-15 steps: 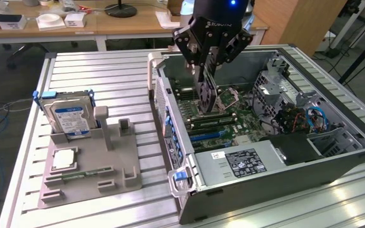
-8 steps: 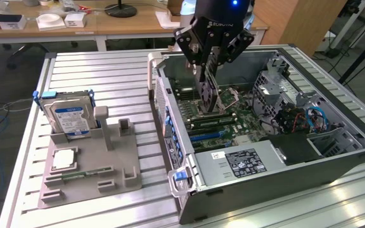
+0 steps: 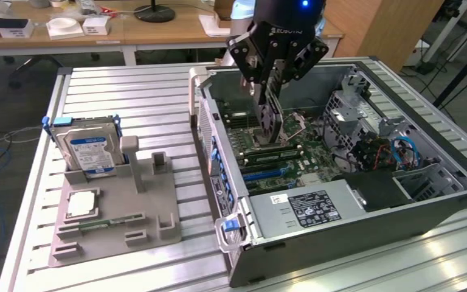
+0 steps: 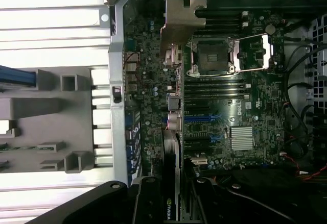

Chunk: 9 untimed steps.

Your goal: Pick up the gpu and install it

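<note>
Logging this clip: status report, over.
End effector shut on gpu. It hangs edge-down over motherboard, inside open case. No obstruction seen.

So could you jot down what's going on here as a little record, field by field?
hand: shut on the gpu, over the open case
gpu: held upright, hanging down into the case above the board
hard drive: standing in the grey holder, at the exterior view's left
table: ribbed metal, bears case and holder
</note>
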Available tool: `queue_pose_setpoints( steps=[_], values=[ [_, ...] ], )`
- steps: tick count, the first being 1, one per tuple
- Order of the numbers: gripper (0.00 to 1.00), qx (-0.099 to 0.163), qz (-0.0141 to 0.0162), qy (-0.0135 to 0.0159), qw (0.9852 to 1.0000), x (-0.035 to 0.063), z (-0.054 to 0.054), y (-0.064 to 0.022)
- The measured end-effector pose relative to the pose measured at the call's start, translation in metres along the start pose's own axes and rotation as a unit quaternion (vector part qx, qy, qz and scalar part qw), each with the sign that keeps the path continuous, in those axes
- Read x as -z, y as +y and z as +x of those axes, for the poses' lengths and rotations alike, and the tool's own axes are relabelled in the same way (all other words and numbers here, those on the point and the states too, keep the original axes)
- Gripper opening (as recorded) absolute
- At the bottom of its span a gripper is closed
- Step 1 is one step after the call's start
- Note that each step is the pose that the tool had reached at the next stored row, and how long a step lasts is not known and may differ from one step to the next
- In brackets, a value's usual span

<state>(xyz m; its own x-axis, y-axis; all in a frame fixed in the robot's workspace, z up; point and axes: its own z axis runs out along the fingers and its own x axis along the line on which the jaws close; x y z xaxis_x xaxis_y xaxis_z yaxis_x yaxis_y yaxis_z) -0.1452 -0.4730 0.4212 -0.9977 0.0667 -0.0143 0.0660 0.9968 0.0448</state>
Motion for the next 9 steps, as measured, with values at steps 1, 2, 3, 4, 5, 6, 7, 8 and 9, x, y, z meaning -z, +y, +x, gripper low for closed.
queue_pose_setpoints(
  steps=[1,2,3,4,5,6,7,8,9],
  values=[
    [0.26,0.0,0.0,0.0,1.0,-0.0001,-0.0009,0.0],
    [0.26,0.0,0.0,0.0,1.0,0.0,-0.0018,0.0001],
    [0.26,0.0,-0.0001,0.0,1.0,-0.0001,-0.0027,0.0002],
    [0.26,0.0,0.0,0.0,1.0,-0.0001,-0.0035,0.0002],
    [0.26,0.0,0.0,0.0,1.0,-0.0001,-0.0042,0.0002],
    [0.26,0.0,0.0,0.0,1.0,-0.0001,-0.0047,0.0002],
    [0.26,0.0,0.0,0.0,1.0,-0.0001,-0.0052,0.0003],
    [0.26,0.0,0.0,0.0,1.0,-0.0001,-0.0056,0.0003],
    [0.26,0.0,0.0,0.0,1.0,-0.0001,-0.0061,0.0004]
  ],
)
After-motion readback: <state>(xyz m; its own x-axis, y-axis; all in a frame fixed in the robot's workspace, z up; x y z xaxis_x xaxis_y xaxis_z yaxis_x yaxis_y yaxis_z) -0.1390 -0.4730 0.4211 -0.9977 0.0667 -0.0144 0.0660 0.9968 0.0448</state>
